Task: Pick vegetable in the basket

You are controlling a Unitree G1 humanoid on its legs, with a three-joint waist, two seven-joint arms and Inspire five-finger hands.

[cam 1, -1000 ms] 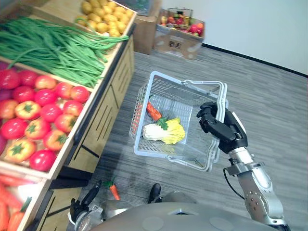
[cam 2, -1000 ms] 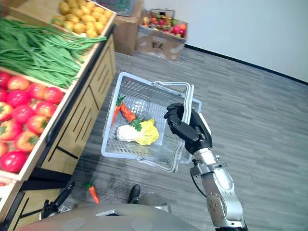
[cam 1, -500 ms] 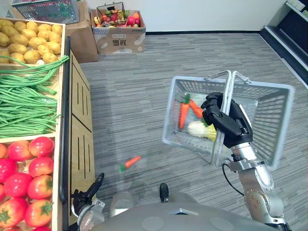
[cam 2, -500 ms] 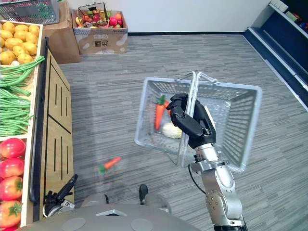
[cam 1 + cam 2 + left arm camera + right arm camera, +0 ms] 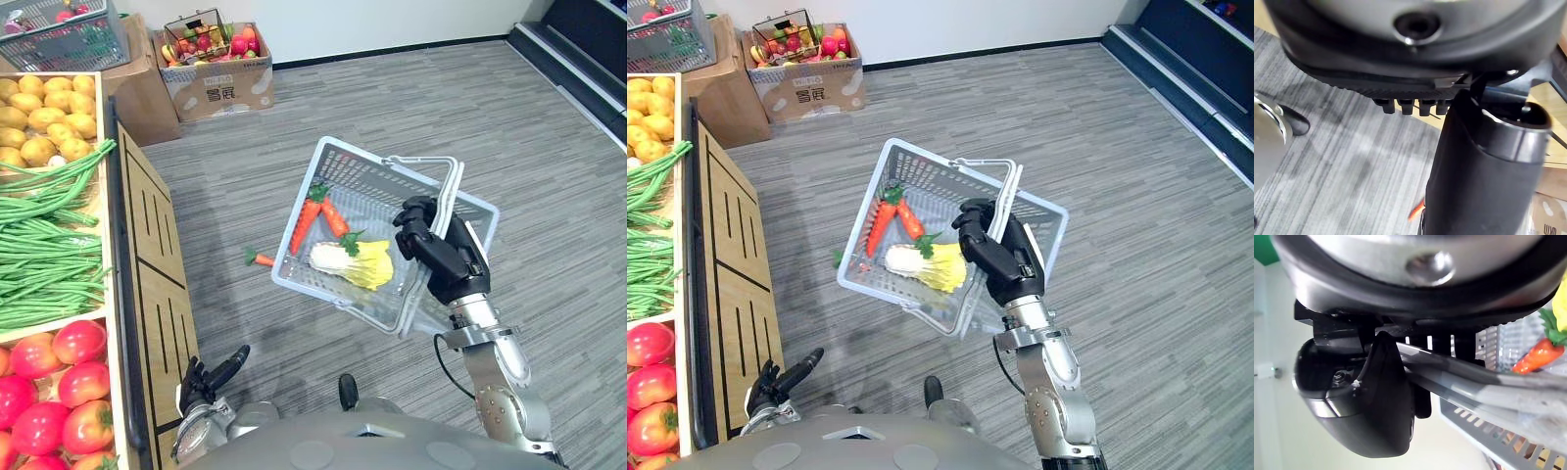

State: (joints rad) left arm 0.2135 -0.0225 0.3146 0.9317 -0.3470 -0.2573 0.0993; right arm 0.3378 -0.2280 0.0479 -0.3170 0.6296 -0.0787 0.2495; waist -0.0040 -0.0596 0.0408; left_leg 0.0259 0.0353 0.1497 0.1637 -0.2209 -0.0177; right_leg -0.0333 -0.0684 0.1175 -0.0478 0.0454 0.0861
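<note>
Our right hand [image 5: 441, 257] has its fingers curled tight round the handles [image 5: 453, 181] of the basket [image 5: 387, 186], which hangs tilted above the floor [image 5: 294, 108]. Inside we see two carrots [image 5: 306, 221] side by side, and a cabbage [image 5: 355, 262] just beside them. A loose carrot [image 5: 261, 259] lies on the floor, just left of the basket. Our left hand [image 5: 208, 377] hangs low beside the counter [image 5: 162, 294], fingers relaxed, holding nothing.
</note>
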